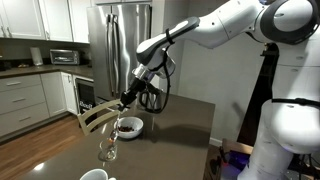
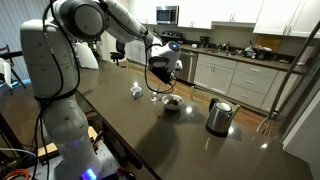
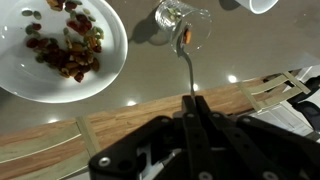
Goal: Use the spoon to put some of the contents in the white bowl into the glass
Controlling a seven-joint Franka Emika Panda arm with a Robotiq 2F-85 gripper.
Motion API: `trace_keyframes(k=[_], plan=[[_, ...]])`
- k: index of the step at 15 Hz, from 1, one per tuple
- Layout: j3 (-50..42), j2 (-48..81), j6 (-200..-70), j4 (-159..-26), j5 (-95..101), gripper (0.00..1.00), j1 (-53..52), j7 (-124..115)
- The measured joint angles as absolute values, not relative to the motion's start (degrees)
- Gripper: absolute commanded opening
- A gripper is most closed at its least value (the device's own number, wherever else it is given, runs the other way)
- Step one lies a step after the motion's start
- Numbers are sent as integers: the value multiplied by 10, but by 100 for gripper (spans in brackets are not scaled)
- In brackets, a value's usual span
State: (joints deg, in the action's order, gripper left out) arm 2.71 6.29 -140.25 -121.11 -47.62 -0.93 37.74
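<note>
My gripper (image 3: 192, 100) is shut on the handle of the thin metal spoon (image 3: 185, 60). The spoon's tip, carrying a small brownish bit, is over the rim of the clear glass (image 3: 182, 14) at the top of the wrist view. The white bowl (image 3: 20, 75) lies left of the glass and holds a heap of dark brownish contents (image 3: 68, 42). In an exterior view my gripper (image 1: 126, 101) hangs above the table, between the bowl (image 1: 130, 128) and the glass (image 1: 108, 148). It also shows above the bowl (image 2: 172, 102) in an exterior view (image 2: 158, 80).
A plain white cup (image 3: 255, 4) stands beside the glass and also shows at the table's near edge (image 1: 95, 175). A steel kettle (image 2: 218, 116) stands further along the dark table (image 2: 150, 140). A wooden chair (image 1: 92, 118) is pushed against the table's edge.
</note>
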Motion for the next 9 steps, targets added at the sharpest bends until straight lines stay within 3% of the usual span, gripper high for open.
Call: trace_keyframes(k=[9], plan=[[32,63,-1417,-1211,-449,5,-10,362]])
